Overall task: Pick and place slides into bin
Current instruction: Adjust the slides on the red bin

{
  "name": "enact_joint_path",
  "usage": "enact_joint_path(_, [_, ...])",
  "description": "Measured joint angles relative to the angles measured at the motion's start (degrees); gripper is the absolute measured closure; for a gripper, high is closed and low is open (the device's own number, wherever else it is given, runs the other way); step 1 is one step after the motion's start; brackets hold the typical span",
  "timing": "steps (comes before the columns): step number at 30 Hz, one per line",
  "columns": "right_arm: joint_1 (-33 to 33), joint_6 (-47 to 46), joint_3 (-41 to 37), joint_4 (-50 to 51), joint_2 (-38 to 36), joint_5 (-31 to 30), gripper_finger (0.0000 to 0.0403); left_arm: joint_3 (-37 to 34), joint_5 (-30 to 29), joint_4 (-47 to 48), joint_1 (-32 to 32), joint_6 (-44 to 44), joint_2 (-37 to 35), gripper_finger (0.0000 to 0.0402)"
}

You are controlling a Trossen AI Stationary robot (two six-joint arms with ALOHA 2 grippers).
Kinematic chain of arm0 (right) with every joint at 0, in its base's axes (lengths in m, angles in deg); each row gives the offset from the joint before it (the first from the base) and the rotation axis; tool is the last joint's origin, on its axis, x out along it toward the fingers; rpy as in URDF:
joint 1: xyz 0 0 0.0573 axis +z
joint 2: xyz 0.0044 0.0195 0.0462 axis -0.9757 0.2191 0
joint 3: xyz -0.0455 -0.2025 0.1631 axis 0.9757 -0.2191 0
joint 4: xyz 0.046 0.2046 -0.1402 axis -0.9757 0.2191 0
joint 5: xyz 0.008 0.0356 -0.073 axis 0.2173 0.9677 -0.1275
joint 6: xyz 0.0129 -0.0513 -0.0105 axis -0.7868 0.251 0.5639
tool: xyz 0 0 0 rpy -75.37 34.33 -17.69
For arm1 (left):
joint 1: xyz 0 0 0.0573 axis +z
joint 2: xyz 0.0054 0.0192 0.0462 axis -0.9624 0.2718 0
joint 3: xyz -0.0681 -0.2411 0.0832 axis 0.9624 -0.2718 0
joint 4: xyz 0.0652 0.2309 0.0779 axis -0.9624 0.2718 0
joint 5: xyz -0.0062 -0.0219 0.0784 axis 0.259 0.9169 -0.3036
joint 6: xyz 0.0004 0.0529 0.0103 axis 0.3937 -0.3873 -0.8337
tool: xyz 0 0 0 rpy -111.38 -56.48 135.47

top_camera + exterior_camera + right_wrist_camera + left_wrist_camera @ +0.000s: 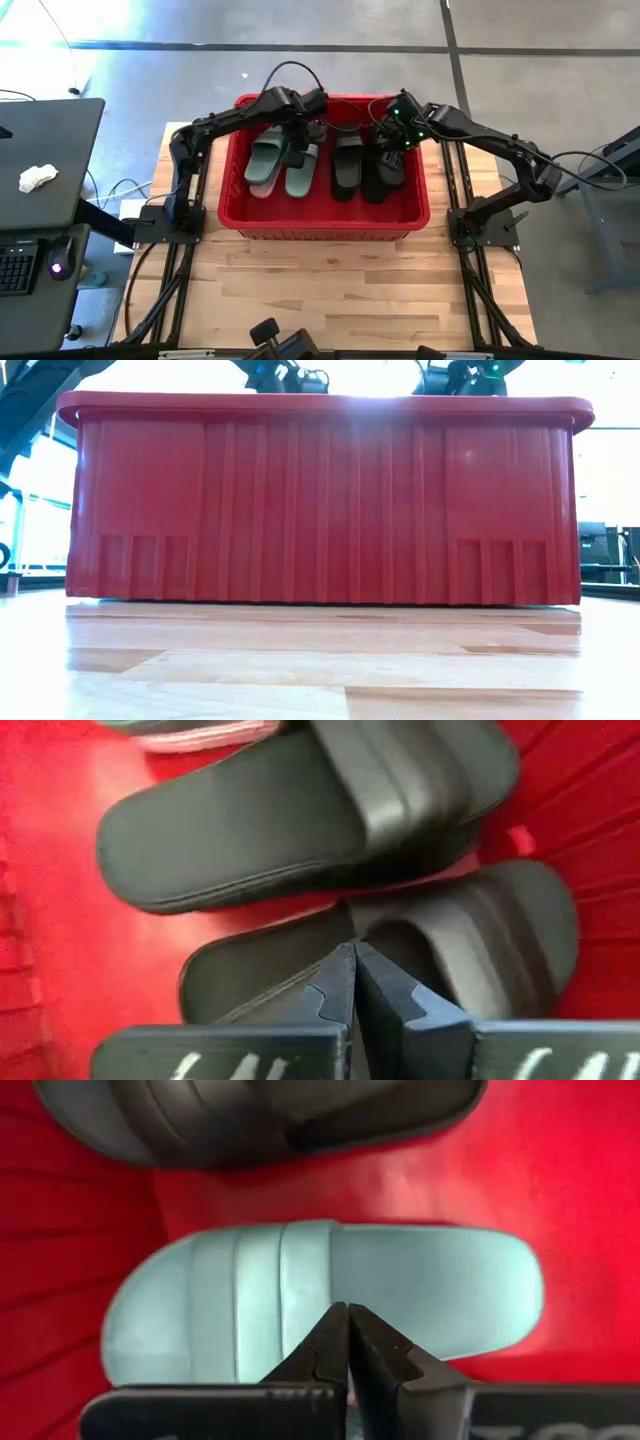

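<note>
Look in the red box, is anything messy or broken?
Nothing looks broken. In the bin the green slides lie side by side; the black slides sit slightly overlapped. Left gripper and right gripper have shut, empty fingers.

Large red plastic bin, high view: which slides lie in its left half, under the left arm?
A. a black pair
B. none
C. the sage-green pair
C: in the large red plastic bin, two sage-green rubbery slides lie side by side in the left half, the black slides to their right.
</note>
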Motion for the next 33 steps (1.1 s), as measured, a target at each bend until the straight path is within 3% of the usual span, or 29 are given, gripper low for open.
enact_joint_path(9, [-0.5, 2.2, 0.0, 0.5, 3.7, -2.7, 0.0403, 0.0, 0.0, -1.5, 0.0, 0.1, -5.5, 0.0401])
enact_joint_path(13, [0.4, 2.6, -0.1, -0.2, 6.8, -7.7, 0.0403, 0.0, 0.0, -1.8, 0.0, 0.1, -6.5, 0.0401])
enact_joint_path(33, [0.5, 2.4, 0.0, -6.6, 9.0, -6.9, 0.0403, 0.0, 0.1, -2.2, -0.1, -0.1, -6.8, 0.0401])
